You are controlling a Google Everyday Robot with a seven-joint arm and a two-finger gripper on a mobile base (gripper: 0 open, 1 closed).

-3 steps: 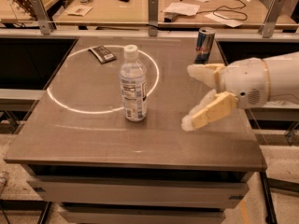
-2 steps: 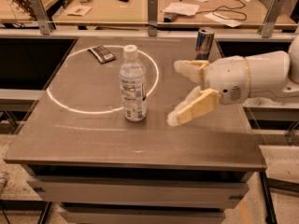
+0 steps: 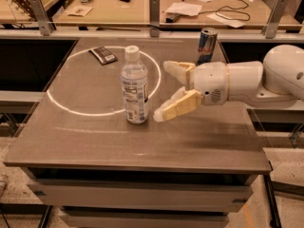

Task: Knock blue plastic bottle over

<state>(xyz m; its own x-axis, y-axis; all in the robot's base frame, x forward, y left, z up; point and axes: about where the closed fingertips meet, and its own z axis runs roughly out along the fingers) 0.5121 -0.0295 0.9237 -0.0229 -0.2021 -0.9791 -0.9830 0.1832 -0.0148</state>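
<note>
The blue plastic bottle (image 3: 134,85), clear with a white cap and printed label, stands upright near the middle of the brown table (image 3: 95,141). My gripper (image 3: 164,90) reaches in from the right, just right of the bottle at label height, with a small gap between them. Its two cream fingers (image 3: 176,106) are spread open and hold nothing.
A blue-and-silver drink can (image 3: 207,45) stands at the back right, behind my arm. A dark flat packet (image 3: 103,55) lies at the back left. A white ring of light (image 3: 57,103) marks the tabletop. A wooden bench with papers and cables (image 3: 209,6) lies beyond.
My gripper has moved left across the table toward the bottle, staying open. The bottle has not moved and still stands upright.
</note>
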